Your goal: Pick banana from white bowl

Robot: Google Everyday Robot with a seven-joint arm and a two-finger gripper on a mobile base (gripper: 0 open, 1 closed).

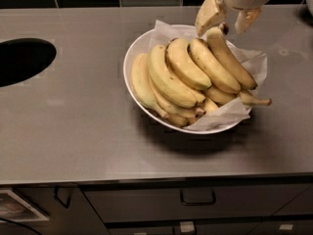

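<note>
The white bowl [128, 62], lined with crinkled white paper [255, 62], sits on the grey steel counter and is full of bananas. The banana [230, 58], long and pale yellow, lies along the right side of the pile with its dark tip at the far end. My gripper [222, 29] hangs over the bowl's far rim. It is open, with one cream finger [209, 14] left of the banana's far tip and the other finger [245, 20] to its right. A bunch of fatter bananas [171, 77] fills the bowl's left and middle.
A small banana with a thin stem [254, 100] pokes out over the bowl's right rim. A dark round opening [19, 60] is cut in the counter at the left. Dark wall tiles run behind, and drawers with handles [198, 199] lie below the front edge.
</note>
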